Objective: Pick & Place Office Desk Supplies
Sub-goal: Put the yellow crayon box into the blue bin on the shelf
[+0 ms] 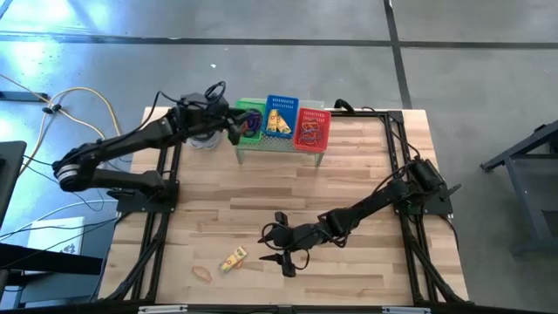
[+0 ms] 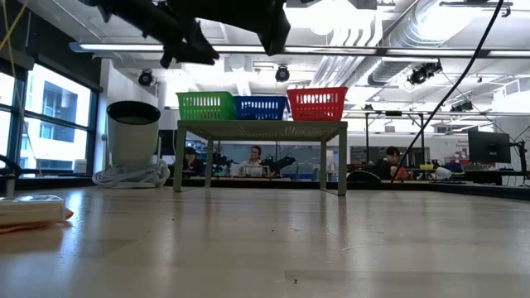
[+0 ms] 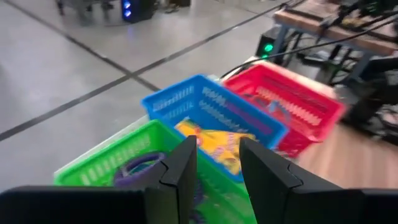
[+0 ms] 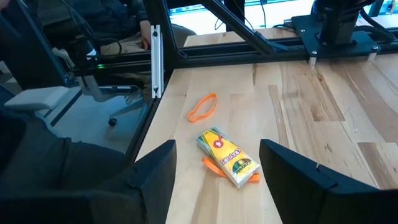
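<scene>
The left gripper (image 3: pixel 217 168), jaws parted and empty, hangs over the green basket (image 3: pixel 99 165); its purple loop (image 3: pixel 140 168) may snag if it dips.

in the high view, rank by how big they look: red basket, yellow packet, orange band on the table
1. red basket
2. yellow packet
3. orange band, which looks only slightly smaller than the packet, so that order is unsure
</scene>
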